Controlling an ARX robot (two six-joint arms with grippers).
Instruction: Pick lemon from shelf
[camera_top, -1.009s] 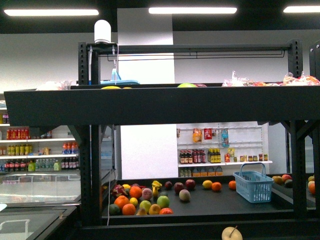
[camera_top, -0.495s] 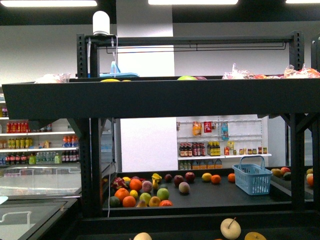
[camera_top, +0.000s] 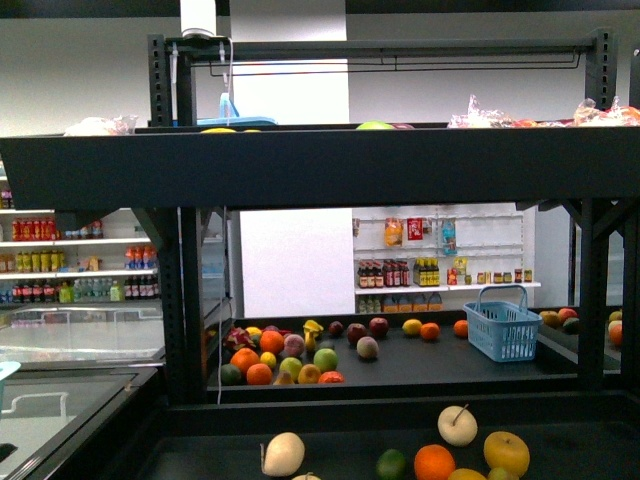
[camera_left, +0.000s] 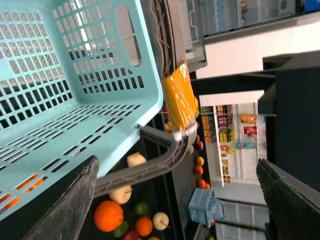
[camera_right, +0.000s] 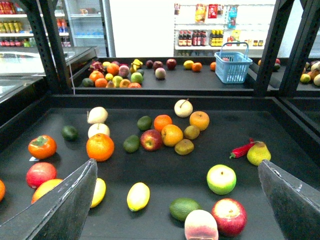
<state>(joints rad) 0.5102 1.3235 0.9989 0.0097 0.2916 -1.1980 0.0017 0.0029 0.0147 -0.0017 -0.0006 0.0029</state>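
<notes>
In the right wrist view a yellow lemon (camera_right: 138, 196) lies on the black tier of the shelf (camera_right: 165, 167), among loose fruit. A second yellow fruit (camera_right: 99, 192) lies beside it, half hidden behind one finger (camera_right: 65, 210). My right gripper (camera_right: 176, 162) hangs open above the tier, the lemon low between its fingers, untouched. My left gripper (camera_left: 177, 160) is open too; the grey handle (camera_left: 150, 167) of a turquoise basket (camera_left: 60, 75) crosses between its fingers. The front view shows the shelf's thick front edge (camera_top: 320, 165) and neither gripper.
Close to the lemon lie an avocado (camera_right: 184, 208), a peach (camera_right: 201, 225), a red apple (camera_right: 229, 216), a green apple (camera_right: 221, 179) and an orange (camera_right: 100, 146). Black rack posts (camera_right: 272, 47) stand at the tier's far corners. A blue basket (camera_right: 232, 66) sits on the farther rack.
The front view has sunk: the rack has slid up in the picture, and the fruit on the near lower tier has come into sight at the bottom.
</notes>
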